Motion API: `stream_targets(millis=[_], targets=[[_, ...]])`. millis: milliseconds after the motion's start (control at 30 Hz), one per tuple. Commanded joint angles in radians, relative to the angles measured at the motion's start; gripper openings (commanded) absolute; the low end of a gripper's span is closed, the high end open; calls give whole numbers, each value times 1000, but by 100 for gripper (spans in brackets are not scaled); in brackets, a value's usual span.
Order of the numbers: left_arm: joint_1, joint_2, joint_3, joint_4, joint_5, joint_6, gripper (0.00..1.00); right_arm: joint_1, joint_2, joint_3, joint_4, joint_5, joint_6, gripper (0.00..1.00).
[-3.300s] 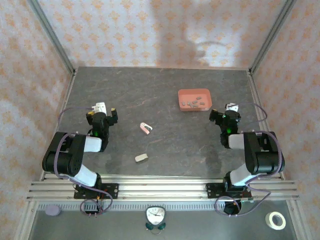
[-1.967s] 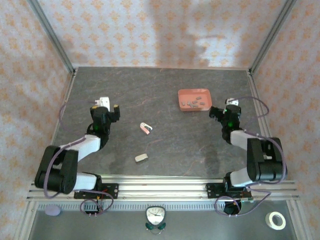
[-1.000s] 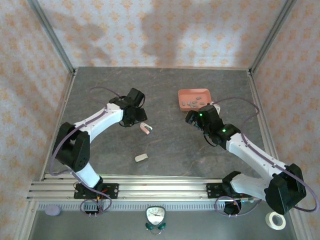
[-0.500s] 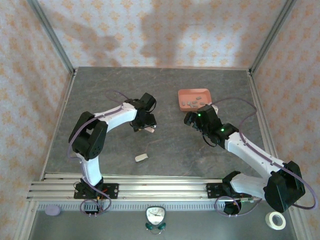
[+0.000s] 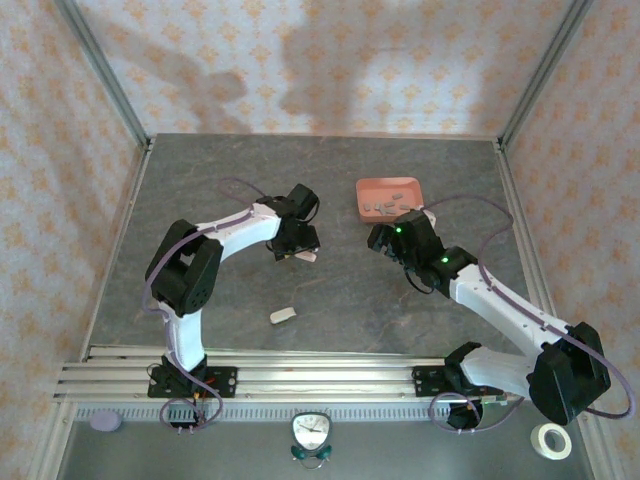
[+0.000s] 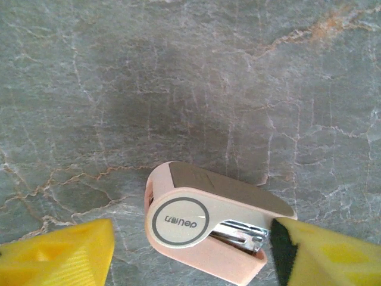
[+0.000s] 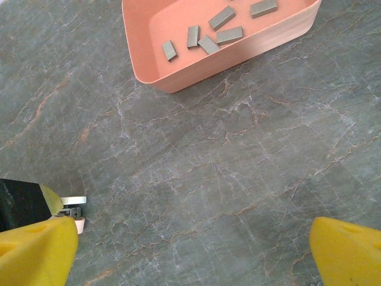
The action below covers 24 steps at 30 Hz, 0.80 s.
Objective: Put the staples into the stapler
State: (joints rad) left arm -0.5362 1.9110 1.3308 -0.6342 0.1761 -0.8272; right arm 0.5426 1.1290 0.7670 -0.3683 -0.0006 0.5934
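Tray (image 7: pixel 238 56): staples (image 7: pixel 228 35) loose inside | left gripper (image 6: pixel 191 241) spread around stapler (image 6: pixel 202 205) | right gripper (image 7: pixel 190 244) spread, empty

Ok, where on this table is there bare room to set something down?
Bare: the far strip of the table behind the salmon tray, the left side beyond the left arm, and the near middle between the beige block and the right arm. Crowded: the centre, where the left gripper straddles the stapler, with the right gripper and tray close by.
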Motion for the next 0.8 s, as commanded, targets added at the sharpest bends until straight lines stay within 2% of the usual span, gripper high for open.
stream_targets(millis=[0,167,333,600,767], targets=[[-13,-56,18,-11,-19,10,76,7,-2,9,-17,-2,-14,99],[-11,-187,-23,-12,-63,45,77,21,35,44,-4,-19,-128,99],[14,-313,-91,1,-77,94,79,64,114,104,36,-83,-382,99],[162,-545,-344,137,23,133,79,95,344,269,18,-170,-767,99],[223,-686,-479,197,11,219,81,96,494,373,9,-228,-1014,97]])
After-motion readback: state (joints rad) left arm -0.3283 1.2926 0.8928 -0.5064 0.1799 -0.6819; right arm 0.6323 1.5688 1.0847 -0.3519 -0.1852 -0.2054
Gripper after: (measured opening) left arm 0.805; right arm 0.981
